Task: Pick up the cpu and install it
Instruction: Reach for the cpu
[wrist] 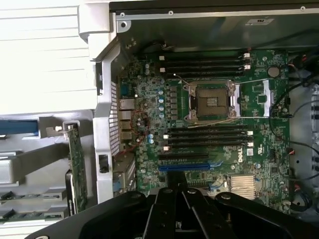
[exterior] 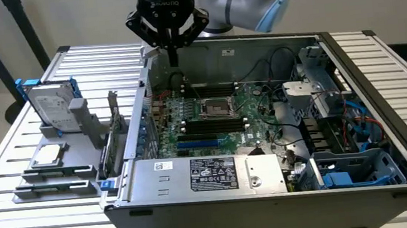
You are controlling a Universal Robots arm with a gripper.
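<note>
case [exterior: 272, 208]: lid off, lying on the slatted desk [exterior: 19, 221].
cpu [exterior: 48, 155]: flat on the grey holder [exterior: 52, 176], at the exterior view's left, outside the case.
socket [exterior: 216, 108]: on the motherboard [exterior: 254, 134], mid-case.
pincer [exterior: 173, 58]: above the motherboard, fingers pressed together, gripping nothing, well apart from the cpu.

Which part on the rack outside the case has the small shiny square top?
The cpu, lying flat beside the upright hard drive; that one is larger and blue-framed, the memory sticks long and dark.
</note>
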